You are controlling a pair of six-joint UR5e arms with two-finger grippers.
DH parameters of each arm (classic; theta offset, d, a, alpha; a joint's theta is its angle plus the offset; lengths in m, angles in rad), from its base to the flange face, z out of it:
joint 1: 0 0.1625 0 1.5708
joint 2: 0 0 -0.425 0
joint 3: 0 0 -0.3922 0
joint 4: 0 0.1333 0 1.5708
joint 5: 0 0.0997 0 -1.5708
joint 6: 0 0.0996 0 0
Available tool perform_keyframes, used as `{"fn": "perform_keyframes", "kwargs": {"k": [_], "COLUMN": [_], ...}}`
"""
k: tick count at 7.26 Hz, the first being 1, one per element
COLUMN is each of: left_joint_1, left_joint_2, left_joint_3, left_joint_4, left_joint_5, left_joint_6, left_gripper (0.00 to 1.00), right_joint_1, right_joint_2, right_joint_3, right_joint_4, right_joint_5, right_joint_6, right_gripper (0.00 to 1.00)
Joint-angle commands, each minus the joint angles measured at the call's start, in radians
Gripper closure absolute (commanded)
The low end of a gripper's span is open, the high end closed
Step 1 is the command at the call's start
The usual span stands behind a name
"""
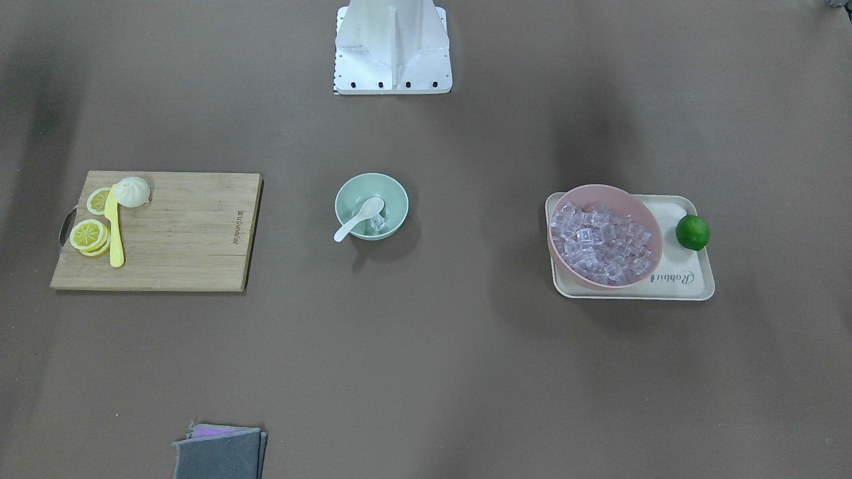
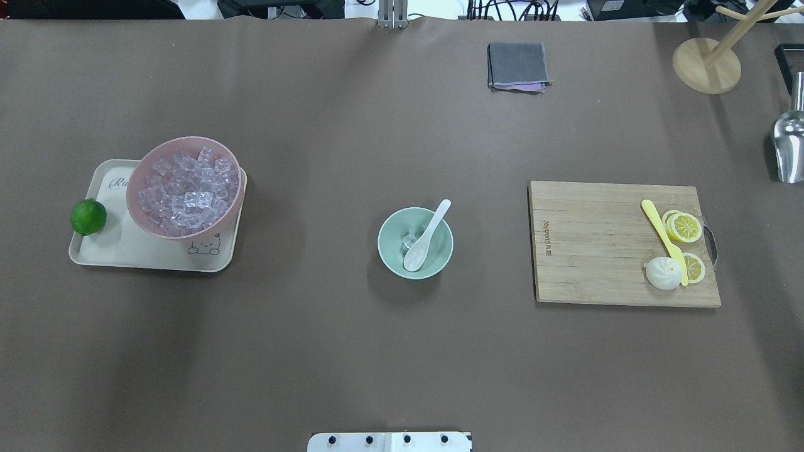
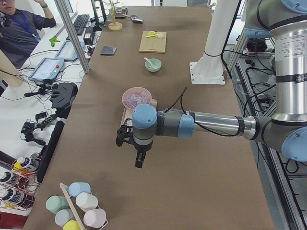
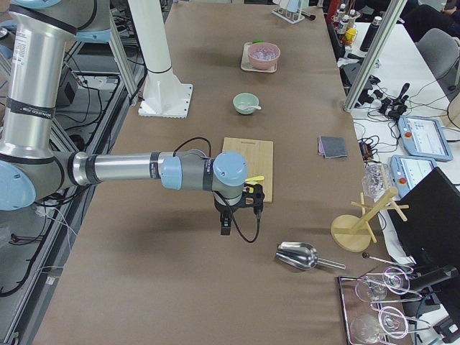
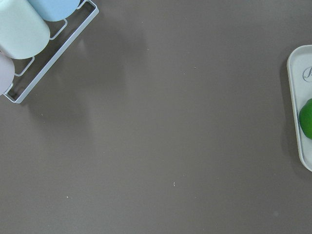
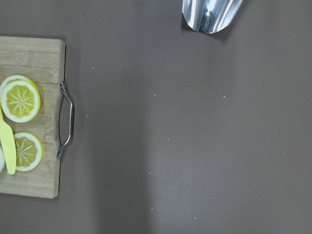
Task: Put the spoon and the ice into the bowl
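Note:
The pale mint-green bowl [image 1: 363, 189] stands at the table's middle, also in the overhead view [image 2: 394, 251]. The white spoon [image 1: 359, 218] [image 2: 427, 235] lies in it, scoop inside, handle over the rim. One clear ice cube [image 1: 378, 223] [image 2: 409, 238] lies in the bowl beside the scoop. The left gripper [image 3: 138, 160] hangs over bare table near the left end. The right gripper [image 4: 225, 224] hangs beyond the cutting board at the right end. Both are far from the bowl, and I cannot tell whether either is open or shut.
A pink bowl [image 1: 599, 193] full of ice cubes and a lime [image 1: 692, 232] sit on a cream tray [image 1: 692, 283]. A cutting board [image 1: 193, 233] holds a yellow knife [image 1: 114, 229], lemon slices and a bun. A grey cloth [image 1: 219, 454], a metal scoop [image 2: 788, 147] and a mug rack [image 5: 29, 29] lie at the edges.

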Motion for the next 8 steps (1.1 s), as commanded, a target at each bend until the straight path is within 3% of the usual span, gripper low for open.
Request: {"fn": "perform_keyframes", "kwargs": {"k": [1, 8], "left_joint_1": [0.0, 0.0], "left_joint_2": [-0.001, -0.001], "left_joint_3": [0.0, 0.001], "left_joint_4": [0.0, 0.0], "left_joint_5": [0.0, 0.002], "left_joint_6": [0.0, 0.0], "left_gripper": [0.02, 0.02], "right_joint_1": [0.0, 0.0], "right_joint_2": [0.001, 0.002], "right_joint_3": [0.001, 0.005], "right_joint_4": [0.0, 0.0], "right_joint_5": [0.002, 0.025], "right_joint_6": [0.0, 0.0], "right_gripper": [0.0, 0.0]}}
